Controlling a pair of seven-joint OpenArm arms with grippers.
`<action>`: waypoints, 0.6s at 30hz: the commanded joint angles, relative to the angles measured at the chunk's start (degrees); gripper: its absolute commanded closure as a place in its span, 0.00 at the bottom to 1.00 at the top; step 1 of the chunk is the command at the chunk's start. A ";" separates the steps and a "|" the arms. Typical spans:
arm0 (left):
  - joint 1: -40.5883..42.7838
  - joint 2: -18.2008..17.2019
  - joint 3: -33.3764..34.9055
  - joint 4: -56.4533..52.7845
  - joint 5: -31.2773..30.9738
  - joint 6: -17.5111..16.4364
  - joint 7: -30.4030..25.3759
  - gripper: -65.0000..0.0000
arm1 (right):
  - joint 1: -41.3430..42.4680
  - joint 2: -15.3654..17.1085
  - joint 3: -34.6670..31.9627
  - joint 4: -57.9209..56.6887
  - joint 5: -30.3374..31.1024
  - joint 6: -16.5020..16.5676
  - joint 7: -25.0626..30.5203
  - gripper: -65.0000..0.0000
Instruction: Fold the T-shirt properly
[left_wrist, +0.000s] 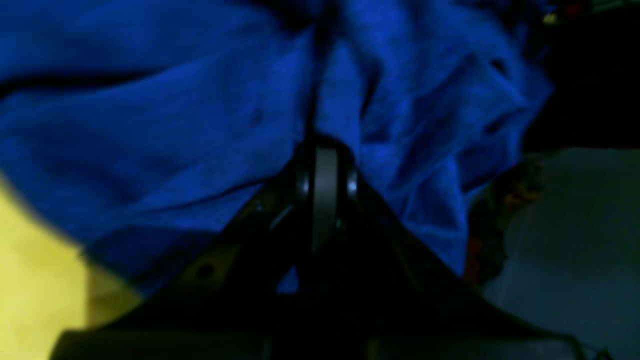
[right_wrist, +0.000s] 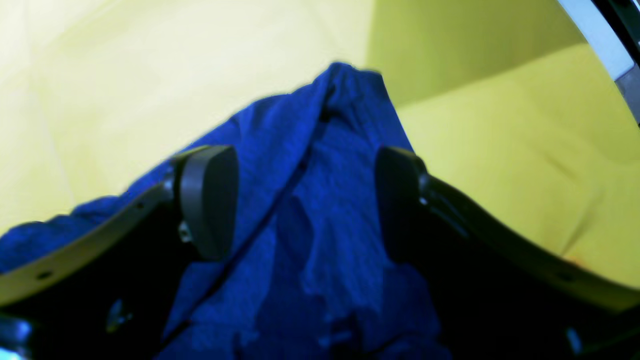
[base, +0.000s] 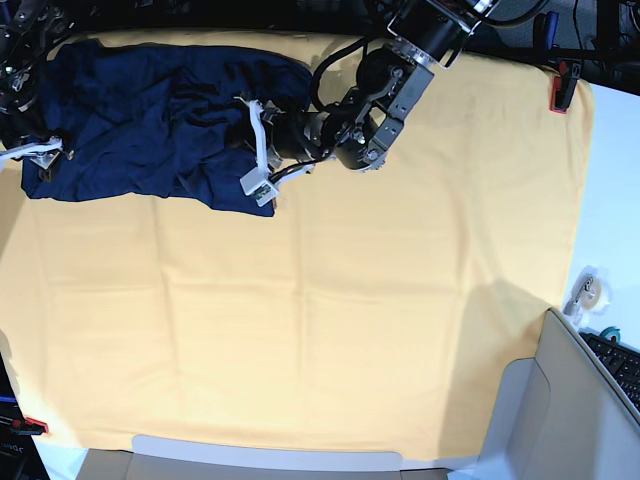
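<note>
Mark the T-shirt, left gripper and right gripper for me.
T-shirt (base: 130, 110), base view, middle of the fabric.
left gripper (left_wrist: 325, 195), left wrist view, closed fingertips.
right gripper (right_wrist: 305, 200), right wrist view, between the pads.

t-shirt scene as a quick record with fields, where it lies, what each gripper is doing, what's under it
garment: T-shirt, dark navy, rumpled, not yet folded
place: far corner of the yellow table cloth, on the base view's left
left gripper: shut, at the shirt's edge, blue fabric all round its tips
right gripper: open, fabric lying between its pads
also seen: red clamp on the cloth's far edge
</note>
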 joint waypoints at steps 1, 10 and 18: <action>-0.94 1.75 0.19 0.85 -1.29 -0.52 -0.60 1.00 | 0.15 1.08 0.31 0.92 0.34 0.18 1.59 0.36; -1.03 4.65 0.28 0.68 -1.29 -0.52 -0.51 1.00 | 0.06 1.08 0.31 0.92 0.34 0.18 1.59 0.36; -2.96 6.58 0.28 -1.35 -1.29 -0.52 -0.86 1.00 | 0.06 1.00 0.31 0.92 0.34 0.18 1.59 0.36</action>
